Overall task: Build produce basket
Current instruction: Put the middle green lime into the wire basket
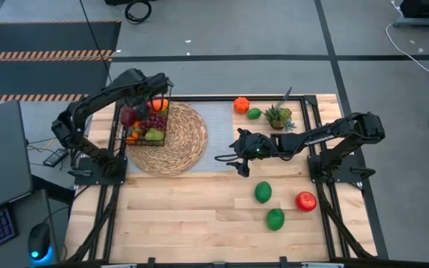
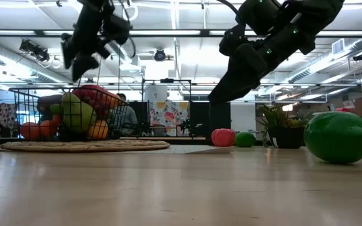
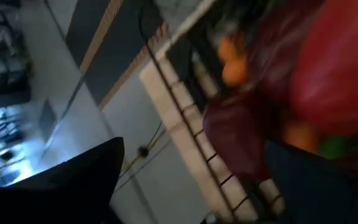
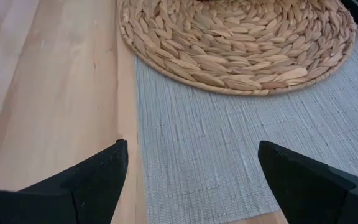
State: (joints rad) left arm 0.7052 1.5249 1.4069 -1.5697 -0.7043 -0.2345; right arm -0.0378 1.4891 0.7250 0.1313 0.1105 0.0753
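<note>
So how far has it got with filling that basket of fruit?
Mostly done: the black wire-mesh basket on the round woven straw mat is piled with produce. The left gripper hovers open above it; the right gripper is open, empty. Three green limes, a red apple and an orange pumpkin-shaped item remain.

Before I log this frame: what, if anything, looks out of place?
Nothing is spilled or damaged. The basket sits off-centre on the mat's left edge, and three limes an apple and an orange pumpkin-shaped item still lie loose on the table.
</note>
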